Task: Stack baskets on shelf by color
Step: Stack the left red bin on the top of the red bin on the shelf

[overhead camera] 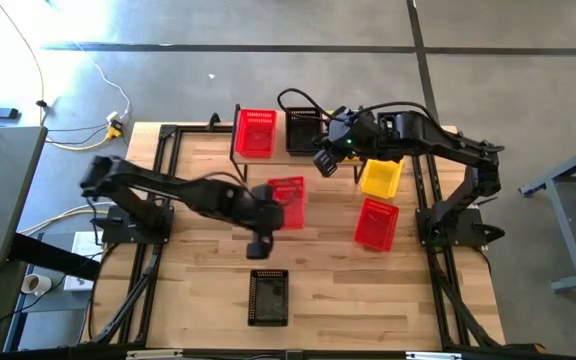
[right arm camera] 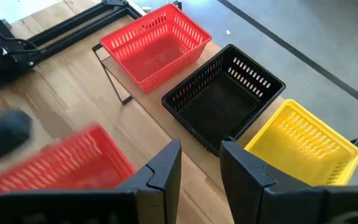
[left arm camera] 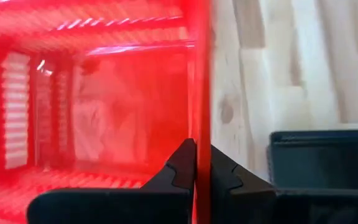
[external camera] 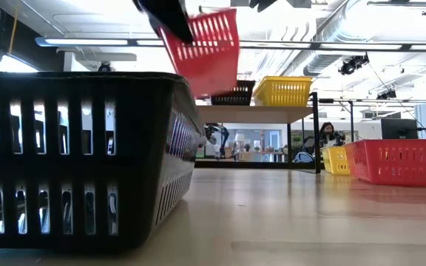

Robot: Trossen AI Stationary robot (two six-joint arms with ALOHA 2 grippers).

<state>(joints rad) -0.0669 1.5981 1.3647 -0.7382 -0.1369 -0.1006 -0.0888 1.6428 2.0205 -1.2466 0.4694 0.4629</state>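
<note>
My left gripper (overhead camera: 271, 208) is shut on a red basket (overhead camera: 287, 198) and holds it in the air over the middle of the table; it shows high up in the low view (external camera: 207, 49). The shelf (external camera: 261, 113) at the far edge carries a red basket (right arm camera: 156, 43), a black basket (right arm camera: 224, 97) and a yellow basket (right arm camera: 306, 146) side by side. My right gripper (right arm camera: 201, 163) is open and empty above the shelf's front edge, over the black basket. My left gripper pinches the rim of one side wall (left arm camera: 197, 127) of the red basket, one finger inside the basket and one outside. The basket is lifted clear of the table and hangs tilted in the low view.
A black basket (overhead camera: 268, 297) stands near the table's front edge, close in front of the low camera (external camera: 80, 155). A yellow basket (overhead camera: 380, 178) and a red basket (overhead camera: 376, 222) stand on the table's right side, below the right arm.
</note>
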